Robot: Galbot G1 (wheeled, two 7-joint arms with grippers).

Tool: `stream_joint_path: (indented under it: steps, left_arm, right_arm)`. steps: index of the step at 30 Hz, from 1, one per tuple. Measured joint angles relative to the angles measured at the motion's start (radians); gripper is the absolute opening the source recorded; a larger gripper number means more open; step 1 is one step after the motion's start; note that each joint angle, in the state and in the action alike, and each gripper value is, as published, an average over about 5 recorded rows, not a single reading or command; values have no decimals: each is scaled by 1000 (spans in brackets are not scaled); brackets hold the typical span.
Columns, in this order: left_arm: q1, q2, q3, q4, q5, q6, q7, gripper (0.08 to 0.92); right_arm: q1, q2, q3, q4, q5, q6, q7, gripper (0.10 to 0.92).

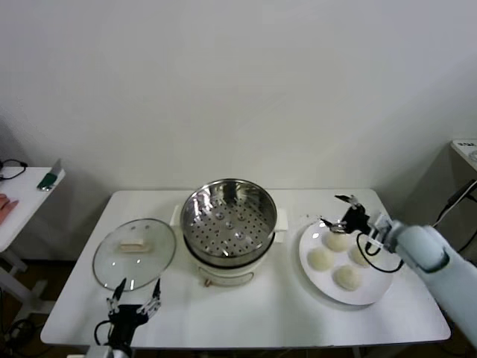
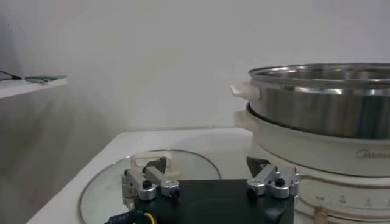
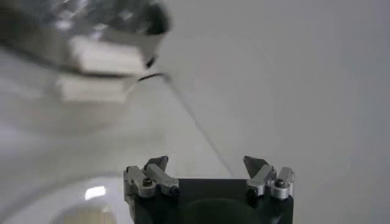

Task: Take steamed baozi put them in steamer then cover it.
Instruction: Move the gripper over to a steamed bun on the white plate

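Observation:
The steamer [image 1: 229, 224], a shiny steel pot with a perforated tray on a cream base, stands open and empty at the table's middle. Its glass lid [image 1: 134, 252] lies flat to its left. Four cream-white baozi lie on a white plate [image 1: 373, 293] at the right: one [image 1: 337, 241] nearest the gripper, others [image 1: 321, 258], [image 1: 347, 277], and one [image 1: 360, 256] partly behind the arm's cable. My right gripper [image 1: 333, 211] is open and empty well above the plate. My left gripper [image 1: 136, 292] is open and empty near the table's front, just short of the lid.
The left wrist view shows the left gripper [image 2: 207, 164] low over the table, with the lid [image 2: 109, 189] ahead of it and the steamer [image 2: 323, 103] beside it. A side table [image 1: 30, 195] stands at the far left. The wall runs behind the table.

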Motion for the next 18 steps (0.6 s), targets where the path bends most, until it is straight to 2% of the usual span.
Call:
stream_joint_path:
  steps: [8,18]
  left_arm:
    - [-7,-5,6,9,10,-4,4,823]
    - [-18,-7,-5,16,7,-2,14,823]
  right_arm:
    - [384,13,-438,-155,12,30,-224,823]
    - [526,124,-670,-295,56,-25,-283,823]
